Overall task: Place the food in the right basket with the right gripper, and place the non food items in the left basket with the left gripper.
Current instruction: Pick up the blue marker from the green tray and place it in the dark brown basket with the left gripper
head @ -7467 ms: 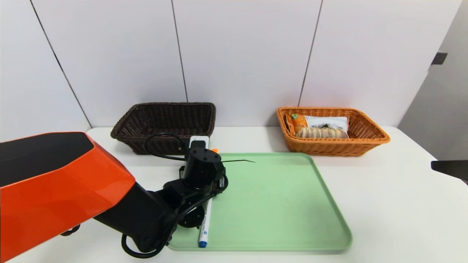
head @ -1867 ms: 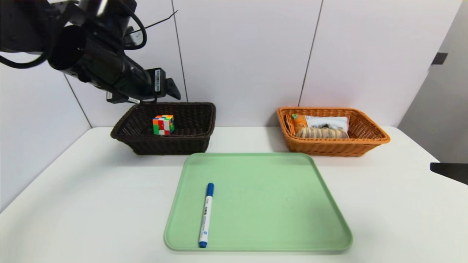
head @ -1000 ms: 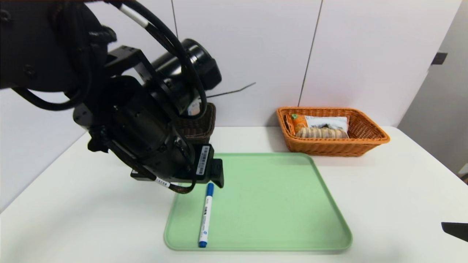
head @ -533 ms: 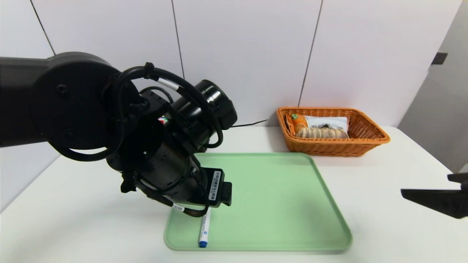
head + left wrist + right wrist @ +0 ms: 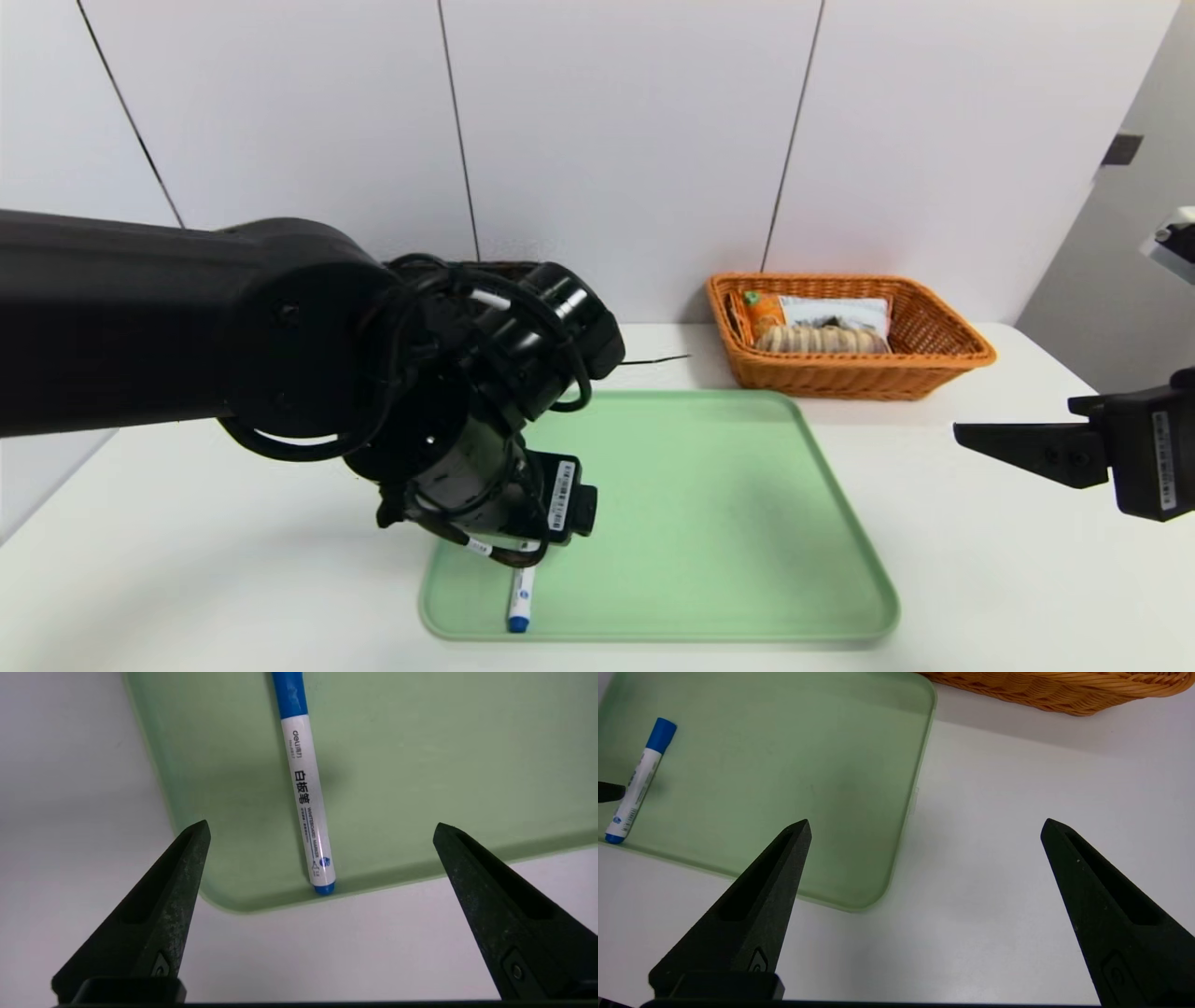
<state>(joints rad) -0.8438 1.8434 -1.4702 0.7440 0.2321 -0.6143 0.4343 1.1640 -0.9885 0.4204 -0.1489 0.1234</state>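
A white marker with a blue cap (image 5: 306, 798) lies on the green tray near its front left corner, its end against the rim (image 5: 520, 597). My left gripper (image 5: 320, 828) hangs open just above the marker's near end, one finger on each side, touching nothing. The left arm hides most of the dark left basket; only a strip of its back rim (image 5: 512, 267) shows. The orange right basket (image 5: 934, 359) holds the orange snack bag (image 5: 831, 311) and the striped bread roll (image 5: 822, 339). My right gripper (image 5: 925, 822) is open and empty above the table right of the tray (image 5: 971, 437).
The green tray (image 5: 747, 560) fills the middle of the white table and carries only the marker (image 5: 635, 784). A white panelled wall stands close behind both baskets. A thin black cable tie sticks out from the left wrist toward the orange basket.
The left arm has swung down from the dark basket to the tray's front left and lowered over the marker. The right gripper has come further into view at the right.
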